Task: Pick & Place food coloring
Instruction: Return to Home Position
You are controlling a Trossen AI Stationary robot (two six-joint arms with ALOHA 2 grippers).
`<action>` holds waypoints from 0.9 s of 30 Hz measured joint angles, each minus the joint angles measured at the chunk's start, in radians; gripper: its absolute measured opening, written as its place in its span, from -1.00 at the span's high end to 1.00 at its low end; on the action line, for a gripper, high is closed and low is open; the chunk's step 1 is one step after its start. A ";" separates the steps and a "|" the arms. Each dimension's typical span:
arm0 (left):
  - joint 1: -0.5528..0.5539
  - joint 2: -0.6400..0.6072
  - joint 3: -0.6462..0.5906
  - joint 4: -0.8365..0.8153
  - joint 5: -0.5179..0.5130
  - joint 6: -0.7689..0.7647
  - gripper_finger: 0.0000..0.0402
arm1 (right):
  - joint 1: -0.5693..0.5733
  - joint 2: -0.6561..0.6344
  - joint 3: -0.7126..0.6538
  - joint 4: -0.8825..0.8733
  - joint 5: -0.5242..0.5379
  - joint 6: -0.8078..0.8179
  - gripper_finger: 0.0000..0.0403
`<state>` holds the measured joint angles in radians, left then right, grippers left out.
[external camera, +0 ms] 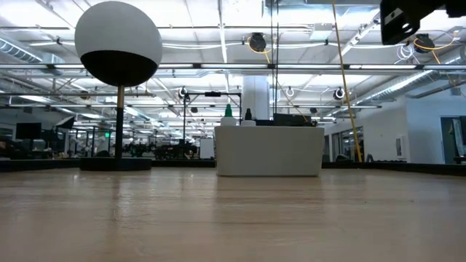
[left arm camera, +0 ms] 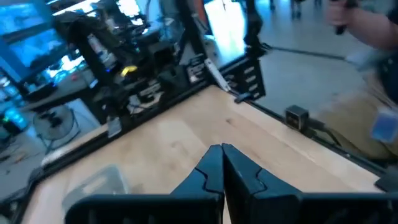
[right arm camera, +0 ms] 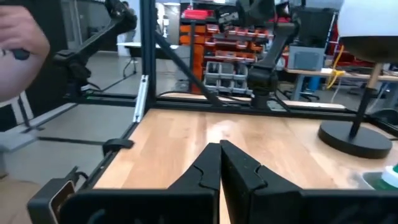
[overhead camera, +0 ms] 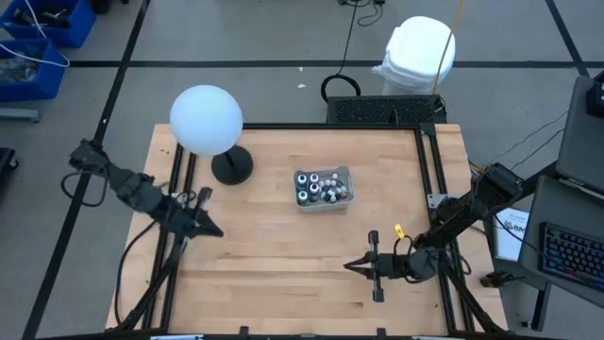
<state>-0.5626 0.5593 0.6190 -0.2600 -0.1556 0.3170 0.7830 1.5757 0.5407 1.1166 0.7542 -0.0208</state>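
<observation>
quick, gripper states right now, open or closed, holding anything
left gripper: closed, fingers together, holding nothing
right gripper: closed, fingers together, holding nothing

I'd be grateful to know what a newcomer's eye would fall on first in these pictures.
The large white globe on its black stand dominates the table's far left part. Near the middle sits the grey bin, crowded with the food coloring bottles. Both arms lie apart from it with fingers shut: the left gripper at the left side, the right gripper toward the near right.
</observation>
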 joint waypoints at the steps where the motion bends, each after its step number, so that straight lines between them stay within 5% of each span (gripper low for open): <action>1: 0.013 -0.035 -0.034 0.008 0.008 -0.015 0.99 | -0.005 0.000 0.000 0.000 0.000 0.000 1.00; 8: 0.027 -0.217 -0.211 0.129 0.074 -0.064 0.99 | -0.058 -0.041 0.000 -0.009 -0.013 -0.018 1.00; 12: 0.023 -0.263 -0.259 0.143 0.052 -0.063 0.99 | -0.113 -0.214 0.000 -0.198 -0.154 0.018 1.00; 20: -0.005 -0.273 -0.271 0.123 -0.005 -0.057 0.99 | -0.237 -0.572 -0.001 -0.639 -0.258 0.138 1.00; 27: -0.058 -0.274 -0.271 0.133 -0.109 0.021 0.99 | -0.337 -0.751 -0.001 -0.800 -0.369 0.161 1.00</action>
<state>-0.6209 0.2854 0.3477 -0.1267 -0.2645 0.3380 0.4458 0.8244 0.5400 0.3168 0.3857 0.1406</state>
